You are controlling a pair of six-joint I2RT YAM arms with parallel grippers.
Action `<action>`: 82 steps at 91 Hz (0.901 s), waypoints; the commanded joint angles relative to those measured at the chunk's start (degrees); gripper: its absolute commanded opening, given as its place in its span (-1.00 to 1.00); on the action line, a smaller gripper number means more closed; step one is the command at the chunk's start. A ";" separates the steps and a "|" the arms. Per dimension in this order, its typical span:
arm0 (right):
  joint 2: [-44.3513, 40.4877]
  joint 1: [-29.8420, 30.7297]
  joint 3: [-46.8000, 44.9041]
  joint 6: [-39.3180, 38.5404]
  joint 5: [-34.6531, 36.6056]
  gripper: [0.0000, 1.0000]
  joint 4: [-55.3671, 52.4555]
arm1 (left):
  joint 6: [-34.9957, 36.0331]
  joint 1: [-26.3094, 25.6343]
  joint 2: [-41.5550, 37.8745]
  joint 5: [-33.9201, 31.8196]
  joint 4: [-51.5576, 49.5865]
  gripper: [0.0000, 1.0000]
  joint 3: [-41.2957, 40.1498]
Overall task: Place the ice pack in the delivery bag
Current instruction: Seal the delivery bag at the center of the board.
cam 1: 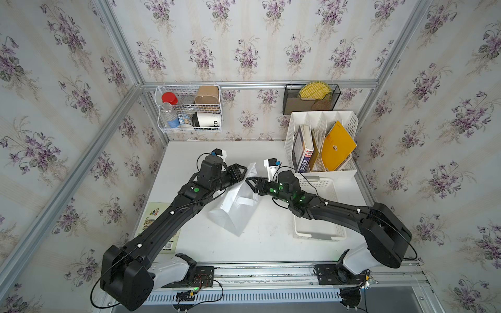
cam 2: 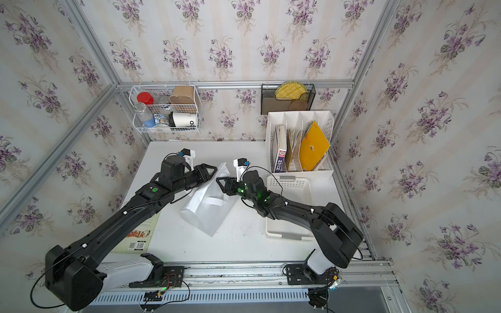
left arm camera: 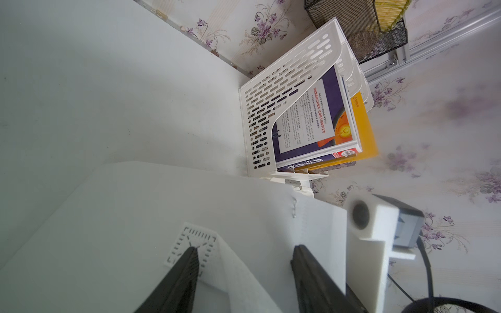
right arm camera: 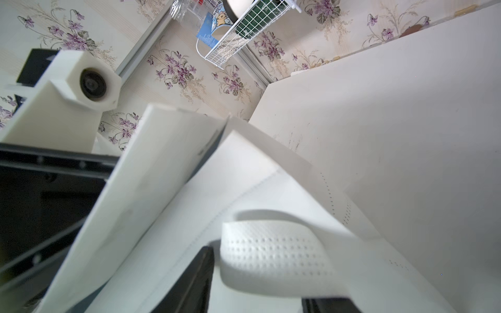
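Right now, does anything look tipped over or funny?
Yes. The white bag is upright, but the yellow folder leans crooked in the rack.

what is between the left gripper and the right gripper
The upper end of the delivery bag. In both top views its white edge pokes up between the left gripper and the right gripper.
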 commanded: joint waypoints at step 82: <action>1.56 4.27 2.22 1.53 -0.77 0.13 2.59 | 3.25 0.33 -15.49 -2.90 -17.17 0.12 -3.65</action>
